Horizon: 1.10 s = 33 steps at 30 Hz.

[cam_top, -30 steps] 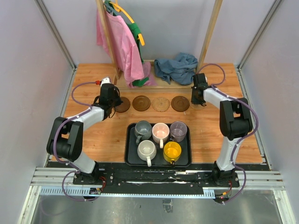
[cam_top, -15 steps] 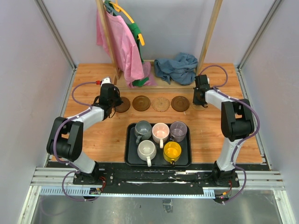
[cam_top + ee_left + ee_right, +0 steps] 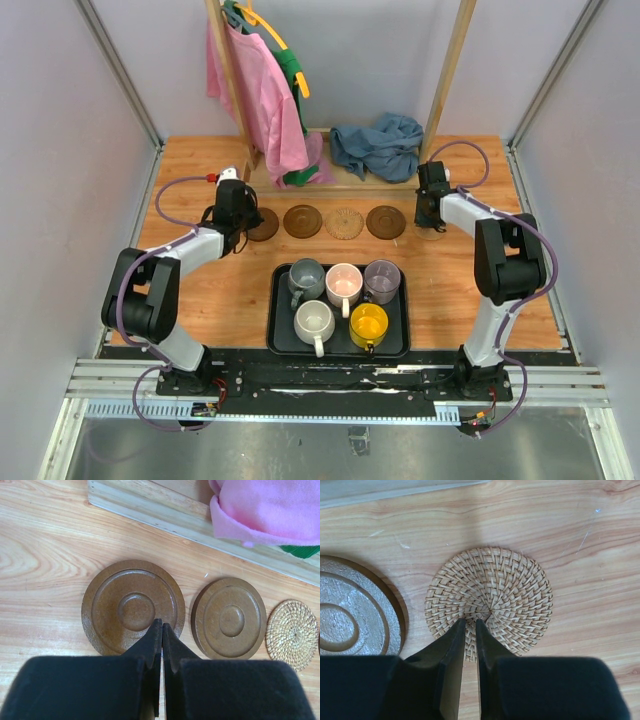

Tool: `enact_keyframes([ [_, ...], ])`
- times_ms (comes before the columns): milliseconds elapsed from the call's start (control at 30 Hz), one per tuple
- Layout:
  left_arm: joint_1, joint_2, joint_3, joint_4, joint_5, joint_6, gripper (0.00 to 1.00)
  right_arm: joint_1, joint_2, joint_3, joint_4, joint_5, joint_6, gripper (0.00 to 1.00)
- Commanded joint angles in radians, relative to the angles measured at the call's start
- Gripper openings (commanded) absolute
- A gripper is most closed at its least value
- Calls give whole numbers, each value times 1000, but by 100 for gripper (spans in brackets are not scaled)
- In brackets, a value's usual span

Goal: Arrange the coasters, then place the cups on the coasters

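Note:
Five coasters lie in a row across the table. My left gripper is shut, its tips over the near rim of the leftmost dark brown coaster. Beside that lie a second dark coaster, a woven tan one and another dark one. My right gripper hangs over the rightmost woven coaster, jaws a narrow slit apart with nothing between them. The cups stand in the black tray: grey, pink, lavender, white and yellow.
A wooden rack base runs along the back, just behind the coasters. Pink cloth hangs from it and a blue cloth lies heaped on it. Grey walls close in both sides.
My right gripper has shifted slightly to the right at the row's right end. The left arm and the cups have not moved.

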Motion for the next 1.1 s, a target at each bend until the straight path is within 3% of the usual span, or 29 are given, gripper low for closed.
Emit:
enact_keyframes([
  [0, 2, 10, 12, 16, 2, 14, 1, -28, -38, -16, -42, 44, -1, 16],
  [500, 2, 15, 9, 24, 8, 13, 1, -28, -98, 59, -68, 30, -21, 16],
  [733, 2, 14, 1, 29, 5, 13, 1, -24, -118, 87, -73, -56, -17, 16],
  [1067, 2, 39, -16, 42, 10, 0, 1, 67, -49, 114, -48, -125, -62, 16],
])
